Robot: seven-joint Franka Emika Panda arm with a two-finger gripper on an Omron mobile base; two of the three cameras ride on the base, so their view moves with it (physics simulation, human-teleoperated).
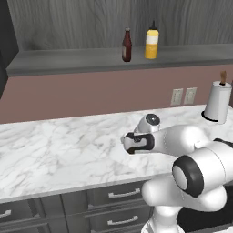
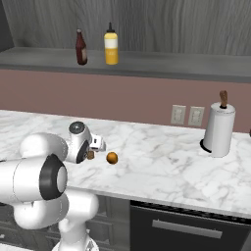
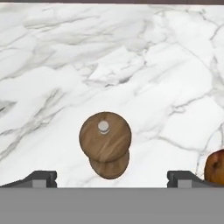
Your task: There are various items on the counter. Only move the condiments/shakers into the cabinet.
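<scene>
The gripper [image 3: 112, 178] is spread wide, its two dark fingertips [image 3: 41, 178] standing far apart with nothing held between them. It points down at the counter [image 3: 52, 65] at a slant. The wooden shaker [image 3: 105, 141] stands upright directly below the hand, between the two fingertips and touching neither; its round top with a small silver stud faces the hand camera. Just beyond one fingertip, at the edge of the hand view, lies the orange fruit [image 3: 215, 167]; in the right base view the fruit [image 2: 112, 158] rests on the marble just beside the hand. Well above and behind the hand, the dark red-brown sauce bottle [image 1: 127, 45] and the yellow squeeze bottle [image 1: 152, 41] stand upright side by side on the cabinet ledge [image 1: 63, 60]. Far off to the hand's right, a paper towel roll [image 2: 218, 129] stands on the counter near two wall outlets [image 2: 187, 115].
</scene>
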